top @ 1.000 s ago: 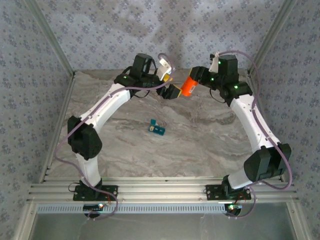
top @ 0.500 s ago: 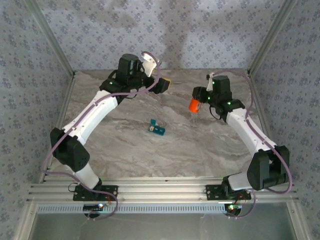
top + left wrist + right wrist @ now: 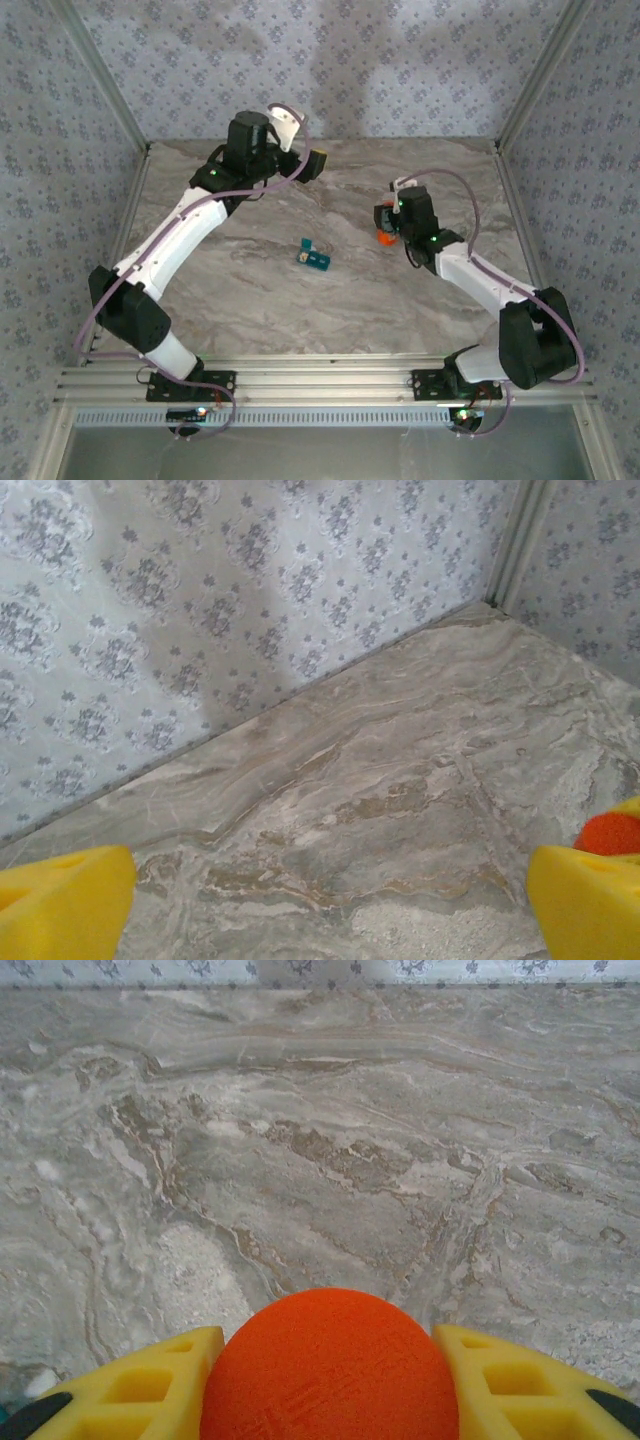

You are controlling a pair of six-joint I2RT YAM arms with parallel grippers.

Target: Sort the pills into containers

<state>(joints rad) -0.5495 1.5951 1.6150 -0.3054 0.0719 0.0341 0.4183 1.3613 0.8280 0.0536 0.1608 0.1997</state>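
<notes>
Bottle (image 3: 330, 1370) held, placing step ahead
Right end effector (image 3: 386, 222) pinches it; left end effector (image 3: 322, 900) is spread. Next, likely lower it to the table and let go.

There is one teal container strip (image 3: 316, 259), one orange bottle (image 3: 330, 1365), and two robot arms (image 3: 190, 225) (image 3: 478, 280).

The left arm stretches toward the upper middle of the top view, the left gripper (image 3: 316, 162) holding its fingers (image 3: 60, 905) wide apart. The right arm folds inward at centre right, seemingly tipped downward, the right gripper (image 3: 384, 225) clamping an orange bottle (image 3: 330, 1365).
</notes>
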